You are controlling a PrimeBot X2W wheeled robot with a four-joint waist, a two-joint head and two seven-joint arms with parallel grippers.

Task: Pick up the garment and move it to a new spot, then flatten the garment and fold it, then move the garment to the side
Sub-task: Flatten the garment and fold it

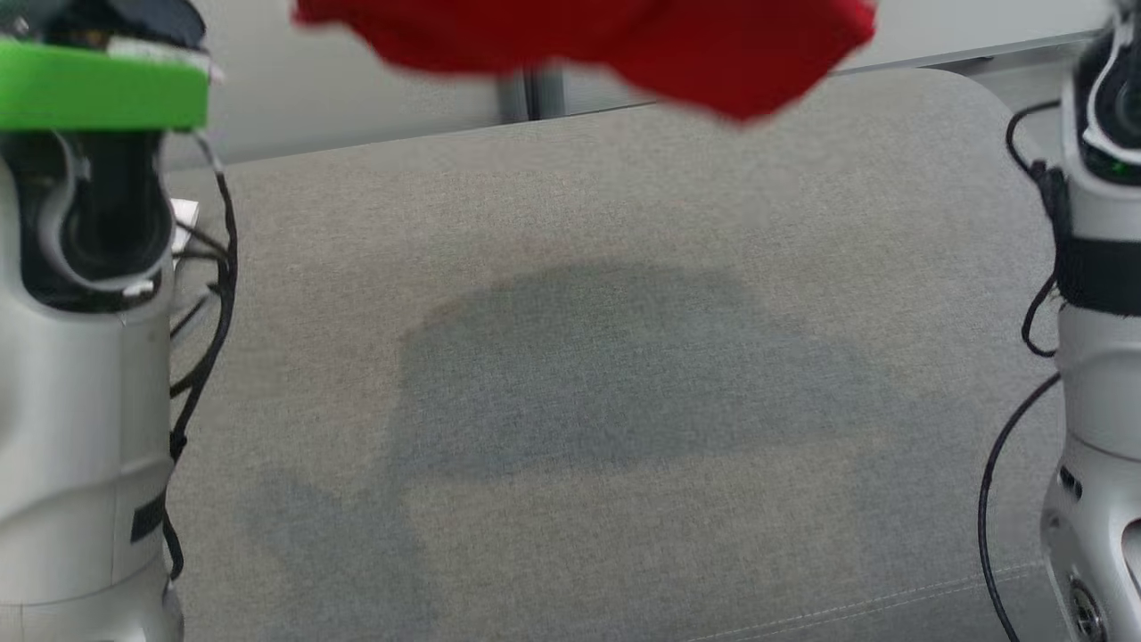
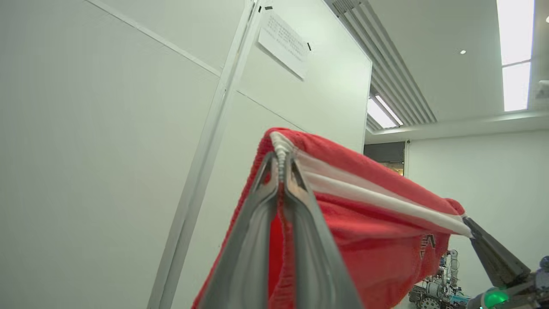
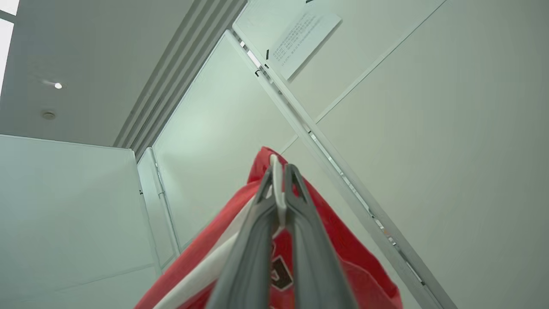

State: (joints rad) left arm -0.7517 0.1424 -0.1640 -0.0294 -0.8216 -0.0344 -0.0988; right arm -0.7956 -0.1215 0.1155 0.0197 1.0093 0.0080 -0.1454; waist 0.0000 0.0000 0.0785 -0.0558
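Though blurred, garment partly off-frame.

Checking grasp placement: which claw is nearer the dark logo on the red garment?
Right. The right claw pinches the striped edge just beside the logo; the left claw grips the garment at that edge's far end.

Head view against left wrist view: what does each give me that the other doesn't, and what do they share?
Head view: the grey cushioned surface below, with a shadow on it. Left wrist view: the left gripper shut on the white-striped edge, the right gripper pinching its far end, the wall behind. Shared: the red garment, hanging in the air.
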